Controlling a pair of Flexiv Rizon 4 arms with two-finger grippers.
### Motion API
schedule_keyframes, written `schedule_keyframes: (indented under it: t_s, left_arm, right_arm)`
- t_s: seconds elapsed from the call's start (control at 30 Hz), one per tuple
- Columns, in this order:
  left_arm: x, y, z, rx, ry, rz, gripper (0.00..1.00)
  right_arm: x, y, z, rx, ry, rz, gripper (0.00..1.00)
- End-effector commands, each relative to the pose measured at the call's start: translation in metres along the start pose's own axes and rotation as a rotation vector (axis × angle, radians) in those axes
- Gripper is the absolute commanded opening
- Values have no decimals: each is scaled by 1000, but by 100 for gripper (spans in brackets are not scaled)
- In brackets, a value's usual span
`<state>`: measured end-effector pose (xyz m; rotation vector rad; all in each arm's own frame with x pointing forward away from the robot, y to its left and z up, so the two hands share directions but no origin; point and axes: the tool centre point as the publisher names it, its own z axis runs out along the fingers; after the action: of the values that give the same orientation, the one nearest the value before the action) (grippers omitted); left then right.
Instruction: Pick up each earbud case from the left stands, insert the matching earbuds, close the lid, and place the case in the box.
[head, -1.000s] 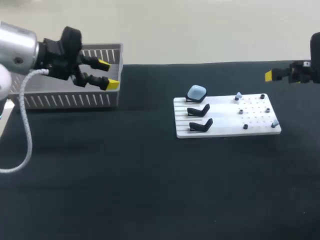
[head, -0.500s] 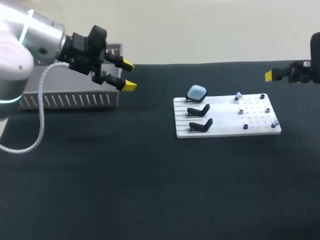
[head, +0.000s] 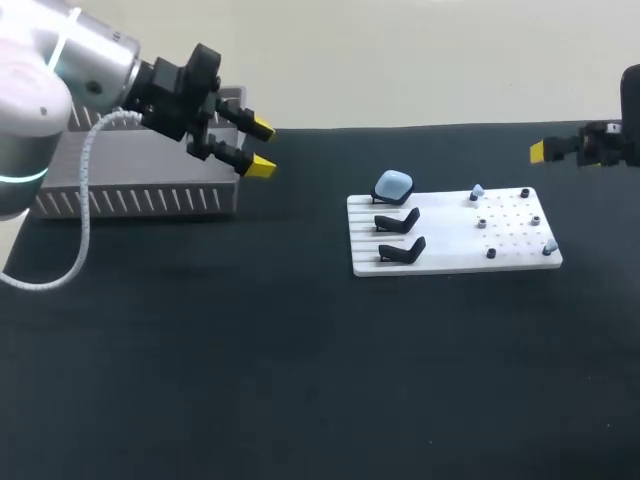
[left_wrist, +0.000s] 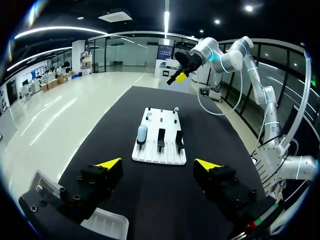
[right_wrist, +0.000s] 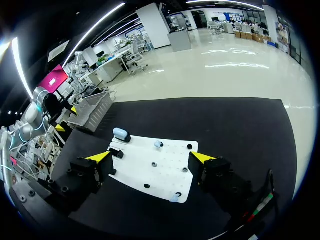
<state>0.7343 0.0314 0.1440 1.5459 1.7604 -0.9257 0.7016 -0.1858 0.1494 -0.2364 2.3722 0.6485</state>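
Our left end effector (head: 261, 148) gapes empty; the blue case (head: 393, 184) ahead looks light, hard, slippery, so we'd pinch its sides.

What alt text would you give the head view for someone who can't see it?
A white board on a black table holds a pale blue earbud case on the rearmost of three black stands. The left gripper hangs open by a grey box at the left; the right gripper is at the right edge.
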Motion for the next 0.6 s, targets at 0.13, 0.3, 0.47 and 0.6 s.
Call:
schedule_keyframes:
  t_s: [0.13,0.3,0.47,0.6]
  left_arm:
    - [-8,1,12,12,-13,53,100]
    - [-15,7,30,44,0,96,100]
    - [-16,14,53,69,4,111,100]
    - [-10,19,65,75,4,121,100]
  right_arm:
    - [0,0,0,2,0,0,100]
    - [0,0,0,2,0,0,100]
    - [0,0,0,2,0,0,100]
    - [0,0,0,2,0,0,100]
